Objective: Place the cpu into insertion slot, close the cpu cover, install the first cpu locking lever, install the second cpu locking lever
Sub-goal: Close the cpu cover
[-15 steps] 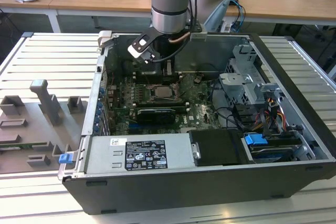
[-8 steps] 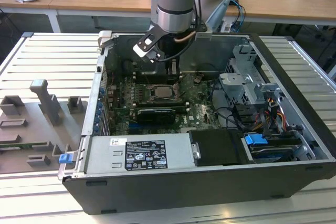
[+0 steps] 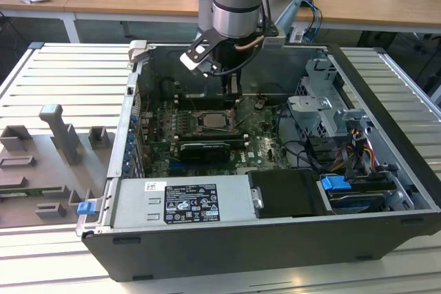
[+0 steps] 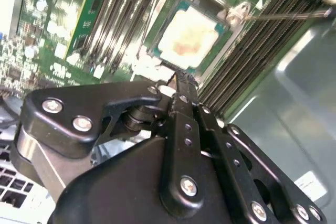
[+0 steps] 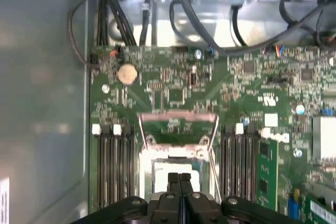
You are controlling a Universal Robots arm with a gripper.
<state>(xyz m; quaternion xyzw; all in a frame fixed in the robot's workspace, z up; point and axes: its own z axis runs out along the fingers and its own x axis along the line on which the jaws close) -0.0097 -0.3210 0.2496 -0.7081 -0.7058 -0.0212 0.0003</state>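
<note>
Step 1 looks done: the cpu lies flat in the insertion slot, pale metal top up, its edges square to the dark socket frame as far as the second wrist view shows. Step 2 not done: in the first wrist view the cpu cover is swung back off the socket, its silver frame on the far side of the hinge edge with green circuit board visible through its window. Steps 3 and 4 not done, by my reading: a thin lever rod runs out from the socket corner across the memory slots and is not tucked along the socket; a second thin wire runs beside the socket in the first wrist view, and I cannot tell whether it is hooked. Gripper: fingers drawn fully together with no gap, nothing between them, tip low over the socket edge just beside the cpu; contact with the chip or frame cannot be judged. In the exterior view the gripper hangs inside the open computer case, directly above the socket area. Remaining: cover down, both levers
</note>
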